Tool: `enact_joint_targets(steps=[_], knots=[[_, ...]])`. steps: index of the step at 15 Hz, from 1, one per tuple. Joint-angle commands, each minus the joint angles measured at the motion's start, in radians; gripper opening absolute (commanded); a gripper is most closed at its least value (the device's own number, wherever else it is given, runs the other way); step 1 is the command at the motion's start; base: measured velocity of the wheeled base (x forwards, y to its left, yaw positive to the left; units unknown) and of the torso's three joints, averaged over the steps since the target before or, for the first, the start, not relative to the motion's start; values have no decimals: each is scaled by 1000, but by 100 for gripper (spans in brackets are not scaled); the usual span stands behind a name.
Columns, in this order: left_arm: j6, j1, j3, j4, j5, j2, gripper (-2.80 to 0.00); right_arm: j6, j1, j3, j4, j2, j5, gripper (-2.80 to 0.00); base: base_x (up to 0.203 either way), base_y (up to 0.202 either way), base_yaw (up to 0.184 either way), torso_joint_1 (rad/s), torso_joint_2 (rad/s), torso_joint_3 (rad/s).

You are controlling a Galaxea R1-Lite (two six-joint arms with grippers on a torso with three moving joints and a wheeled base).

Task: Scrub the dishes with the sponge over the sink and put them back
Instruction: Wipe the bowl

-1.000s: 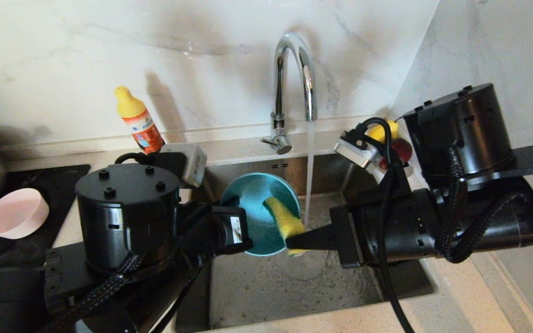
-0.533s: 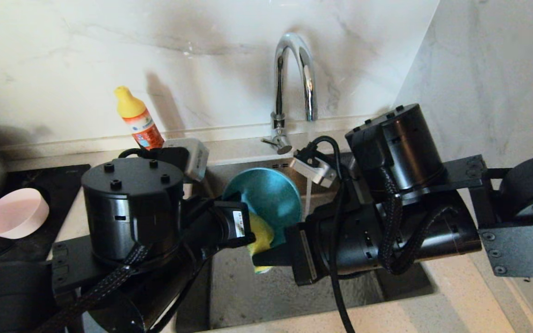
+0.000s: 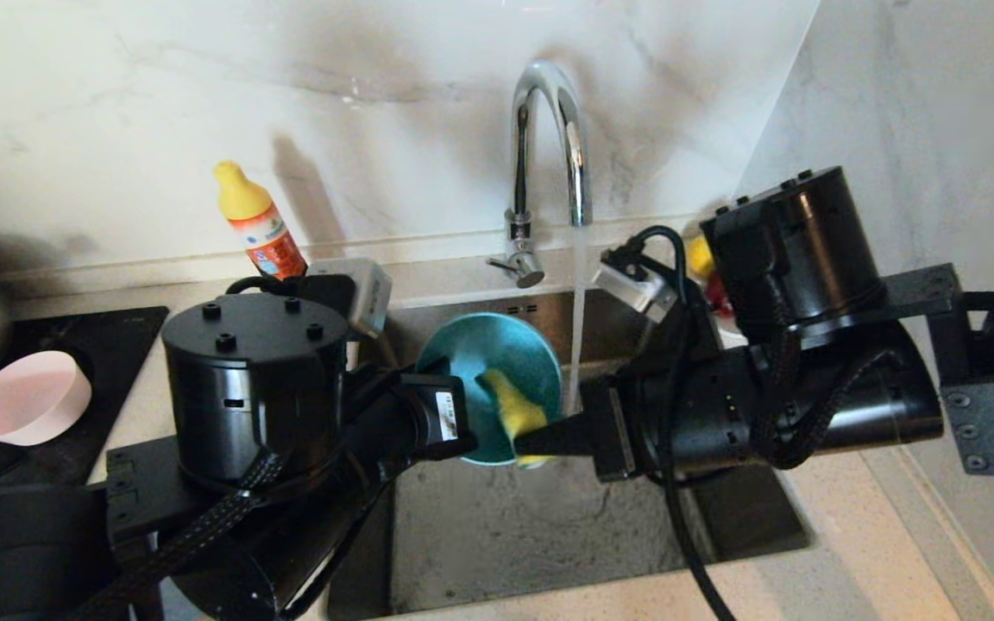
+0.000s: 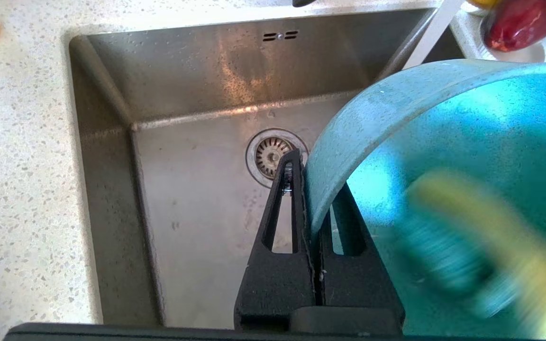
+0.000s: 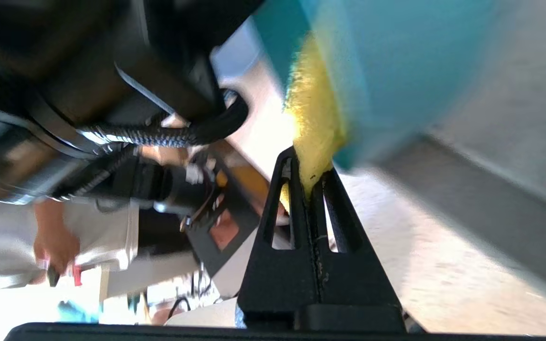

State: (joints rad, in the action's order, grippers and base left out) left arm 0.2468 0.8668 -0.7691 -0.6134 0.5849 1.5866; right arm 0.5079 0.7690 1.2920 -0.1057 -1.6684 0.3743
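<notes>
Head view's centre: left gripper (image 3: 454, 423) is clamping the tilted teal round bowl (image 3: 488, 362) over the steel sink (image 3: 549, 535), so right gripper (image 3: 525, 445), pinching the yellow soft sponge (image 3: 510, 410), is scrubbing inside.

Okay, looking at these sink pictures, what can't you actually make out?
- Wide grey-blue plate: mostly hidden under the left arm in the head view.
- Yellow sponge with its green side: smeared by motion in the left wrist view, so its contact with the teal bowl is unclear.
- Round drain strainer: hidden behind the bowl and arms in the head view.
- Fruit beside the steel sink: mostly behind the right arm.

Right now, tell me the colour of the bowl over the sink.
Teal bowl; clearest in the head view.
</notes>
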Motion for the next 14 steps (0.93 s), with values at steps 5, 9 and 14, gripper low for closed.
enact_joint_targets(steps=[5, 9, 14], knots=[[3, -5, 10, -3, 10, -9, -280, 11, -91, -13, -3, 85, 6, -280, 0, 0, 0, 0, 0, 0], [5, -5, 13, -5, 9, -21, -280, 11, -130, -16, -11, 104, 9, -280, 0, 0, 0, 0, 0, 0], [39, -22, 1, 11, -2, -30, -280, 11, -179, -66, -27, 170, 9, -280, 0, 0, 0, 0, 0, 0]])
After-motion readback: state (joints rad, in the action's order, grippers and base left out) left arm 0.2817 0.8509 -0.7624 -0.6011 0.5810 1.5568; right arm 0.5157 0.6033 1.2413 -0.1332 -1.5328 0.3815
